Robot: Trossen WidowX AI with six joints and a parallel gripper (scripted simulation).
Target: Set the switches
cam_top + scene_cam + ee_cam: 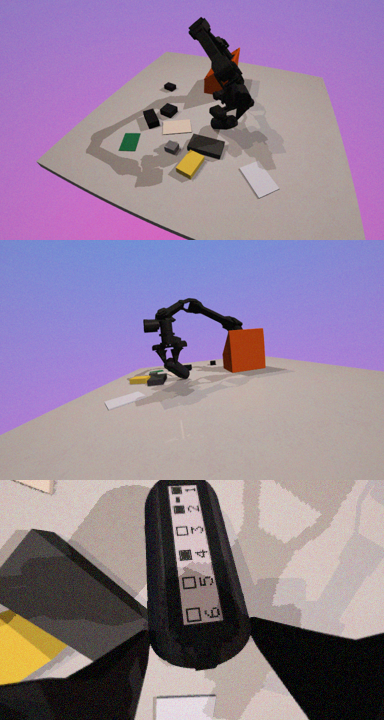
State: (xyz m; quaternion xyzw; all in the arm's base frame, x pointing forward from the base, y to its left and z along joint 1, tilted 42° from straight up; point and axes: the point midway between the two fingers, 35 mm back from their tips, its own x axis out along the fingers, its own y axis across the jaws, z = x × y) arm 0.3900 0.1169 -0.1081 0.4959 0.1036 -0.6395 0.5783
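Observation:
My gripper (pixel 226 112) (pixel 171 358) (pixel 199 629) is shut on the dark grey controller unit (pixel 226 123) (pixel 177 369) (pixel 165 580) and holds it tilted just above the bench. The unit's underside faces the wrist camera. Its label (pixel 200 555) shows squares 1, 2 and 4 filled and squares 3, 5 and 6 empty. The switches are hidden on the far side.
A flat dark grey box (pixel 205 145) (pixel 65 600) and a yellow block (pixel 190 163) (pixel 25 650) lie just beside the unit. A white sheet (pixel 259 179) (pixel 124 399), a cream card (pixel 176 126), a green card (pixel 129 141), a grey cube (pixel 171 146) and black blocks (pixel 151 118) lie around. An orange wedge (pixel 244 350) stands behind.

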